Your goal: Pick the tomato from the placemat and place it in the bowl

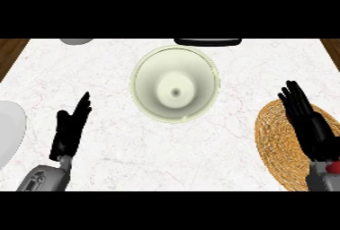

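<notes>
Seemingly mid-reach, the right hand [306, 121] hovers with fingers straight over the woven placemat [275, 139], hiding any tomato; next, curl round it, then carry to the bowl [176, 84].

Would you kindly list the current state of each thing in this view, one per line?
bowl: upright, holds nothing.
placemat: flat on the counter, right hand over it.
tomato: mostly hidden under the right hand.
right hand: fingers straight, open.
left hand: open, holding nothing.
</notes>
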You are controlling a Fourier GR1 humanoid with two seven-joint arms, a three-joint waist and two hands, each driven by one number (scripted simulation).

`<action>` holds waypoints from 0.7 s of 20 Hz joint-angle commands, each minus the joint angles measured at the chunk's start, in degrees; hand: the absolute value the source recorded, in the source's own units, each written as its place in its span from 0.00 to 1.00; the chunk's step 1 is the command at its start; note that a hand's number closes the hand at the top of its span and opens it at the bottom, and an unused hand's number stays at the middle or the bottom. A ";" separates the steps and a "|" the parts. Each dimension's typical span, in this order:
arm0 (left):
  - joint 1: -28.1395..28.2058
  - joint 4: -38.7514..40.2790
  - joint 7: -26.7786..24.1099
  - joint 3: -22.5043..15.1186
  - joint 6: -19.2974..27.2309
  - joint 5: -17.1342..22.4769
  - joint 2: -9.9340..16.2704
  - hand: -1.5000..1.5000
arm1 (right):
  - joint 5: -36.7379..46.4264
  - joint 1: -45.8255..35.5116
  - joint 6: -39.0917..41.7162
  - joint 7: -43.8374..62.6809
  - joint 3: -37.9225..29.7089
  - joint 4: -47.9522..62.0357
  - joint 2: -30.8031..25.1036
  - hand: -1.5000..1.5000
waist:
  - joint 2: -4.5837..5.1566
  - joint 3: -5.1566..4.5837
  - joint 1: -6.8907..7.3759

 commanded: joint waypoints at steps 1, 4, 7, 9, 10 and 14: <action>5.43 -8.35 1.22 0.40 -1.00 -0.77 0.86 0.50 | -2.13 -1.31 3.47 0.09 -3.75 2.63 -1.81 1.00 | -0.40 -0.55 -0.87; -1.34 -5.34 -0.90 3.25 -7.28 3.19 3.87 0.50 | -7.71 5.47 10.09 -0.76 -10.59 3.31 -9.44 1.00 | -0.37 -0.54 -1.92; -1.87 -6.45 0.97 2.19 -7.80 4.05 3.41 0.50 | 11.30 2.62 9.51 -5.74 -7.43 -2.85 -24.30 1.00 | -1.42 -2.48 -2.09; -1.56 -8.80 1.55 3.43 -12.33 7.74 4.80 0.50 | 10.94 10.98 0.71 -16.49 -11.89 4.23 -13.26 0.00 | -0.45 -0.41 -2.31; -2.86 -9.36 3.10 5.82 -14.09 10.13 6.53 0.50 | 7.76 12.23 3.21 -22.65 -14.05 7.88 -12.00 0.00 | -0.39 -0.36 -2.04; -4.31 -6.93 2.86 6.30 -15.30 9.66 5.71 0.50 | 10.47 14.69 4.44 -35.70 -12.96 6.12 -10.00 0.00 | -0.38 -0.50 -1.80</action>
